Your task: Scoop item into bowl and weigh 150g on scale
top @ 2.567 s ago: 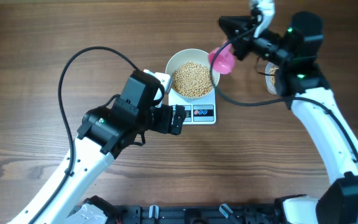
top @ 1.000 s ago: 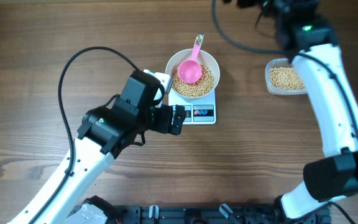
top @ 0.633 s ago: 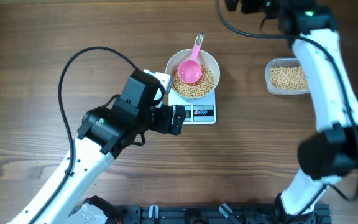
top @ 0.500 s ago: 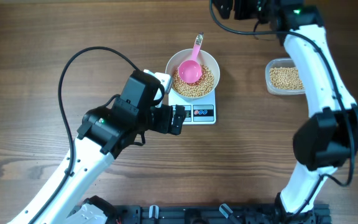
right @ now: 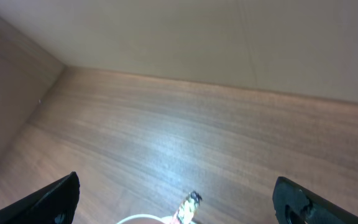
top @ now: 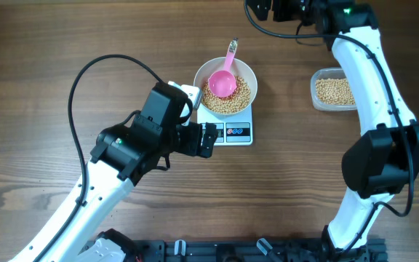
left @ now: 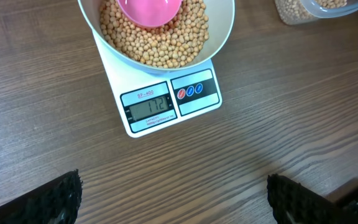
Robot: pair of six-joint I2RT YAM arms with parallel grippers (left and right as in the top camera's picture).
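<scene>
The white bowl (top: pixel 197 78) stands on the scale (top: pixel 238 133), heaped with beige beans (top: pixel 238 98). A pink scoop (top: pixel 222 81) lies in the beans, its handle over the far rim. In the left wrist view the bowl (left: pixel 225 31), the beans (left: pixel 160 46) and the scale's lit display (left: pixel 149 106) show. My left gripper (top: pixel 208 140) (left: pixel 176 202) hovers open in front of the scale, holding nothing. My right gripper (top: pixel 260 9) (right: pixel 179 202) is open and empty, high beyond the bowl; only the scoop's handle tip (right: pixel 190 200) shows below it.
A clear plastic tub (top: pixel 334 90) (left: pixel 309 6) with more beans sits to the right of the scale. The right arm reaches over it toward the table's far edge. A black cable loops over the table at the left (top: pixel 93 65).
The right gripper, which held the pink scoop at the bowl's edge, has let it go into the bowl and drawn back to the far edge. The left arm has not moved.
</scene>
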